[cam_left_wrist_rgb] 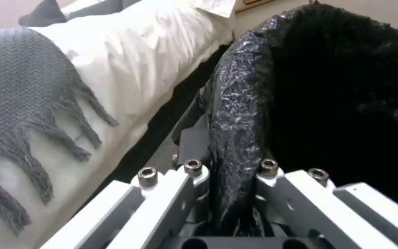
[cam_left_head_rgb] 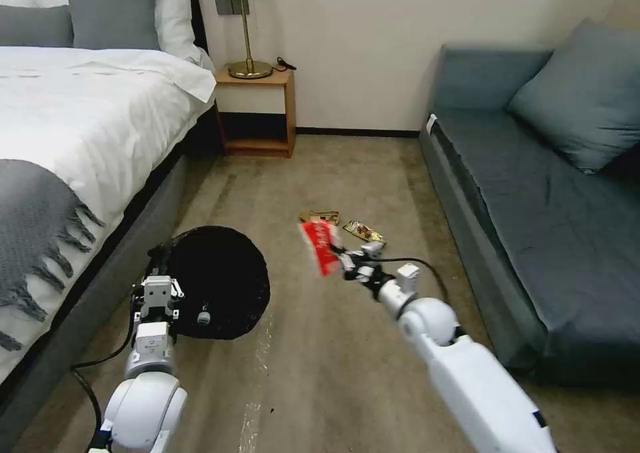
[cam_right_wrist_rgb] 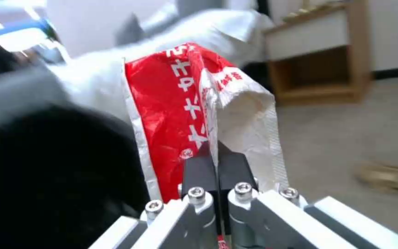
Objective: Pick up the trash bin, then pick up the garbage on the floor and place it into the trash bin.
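My L gripper (cam_left_wrist_rgb: 231, 193) was clamped on the trash bin (cam_left_head_rgb: 217, 281) rim, fingers either side of the black liner. My R gripper (cam_right_wrist_rgb: 217, 173) pinched the red-and-white packet (cam_right_wrist_rgb: 180, 114) — held up just right of the bin. Two wrappers (cam_left_head_rgb: 340, 223) lay on the carpet just beyond it.

L gripper (cam_left_wrist_rgb: 233, 193) jaws clamp trash bin (cam_left_wrist_rgb: 240, 103) rim beside bed (cam_left_wrist_rgb: 130, 69)

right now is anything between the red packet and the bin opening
Nothing visible. The right tool holds the red-and-white packet in the air; only bare carpet lies between it and the trash bin, held by the left tool at its rim.
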